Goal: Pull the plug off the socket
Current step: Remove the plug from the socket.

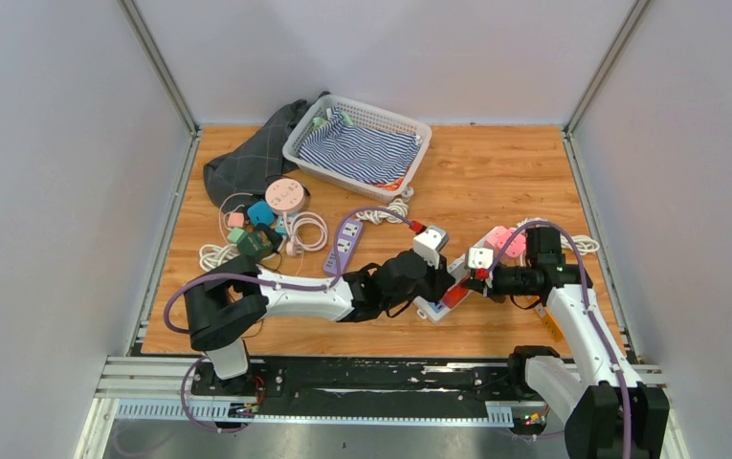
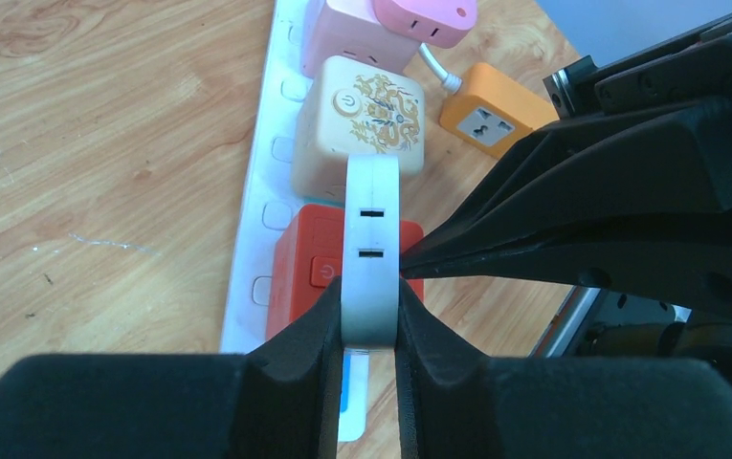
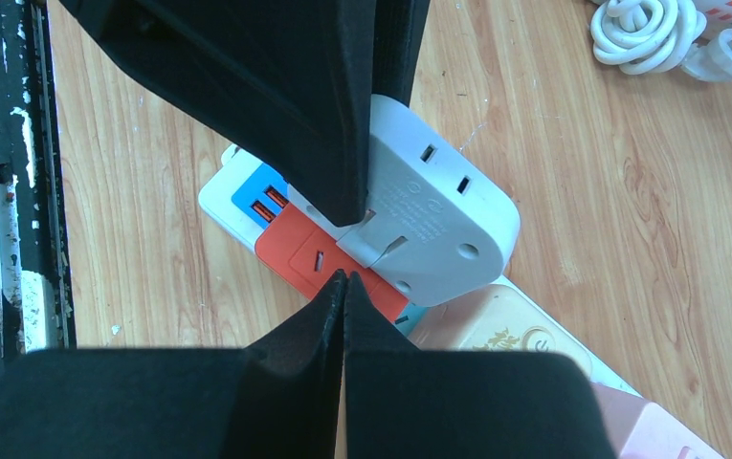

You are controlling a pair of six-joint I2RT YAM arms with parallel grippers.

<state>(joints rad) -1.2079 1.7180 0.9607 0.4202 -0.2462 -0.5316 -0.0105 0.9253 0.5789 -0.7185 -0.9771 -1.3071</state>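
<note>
Left gripper point(image 2: 371, 308): I gripped the plug point(image 2: 371, 215); a straight pull seemed best.
Right gripper point(image 3: 344, 287): clenched and empty, its tip bracing the red socket point(image 3: 290, 253).

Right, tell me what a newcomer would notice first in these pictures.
Over the strip right of centre, the left end effector pinches a white plug above a red cube, and the shut right end effector points where those two meet. A basket of striped cloth sits at the far edge.
</note>
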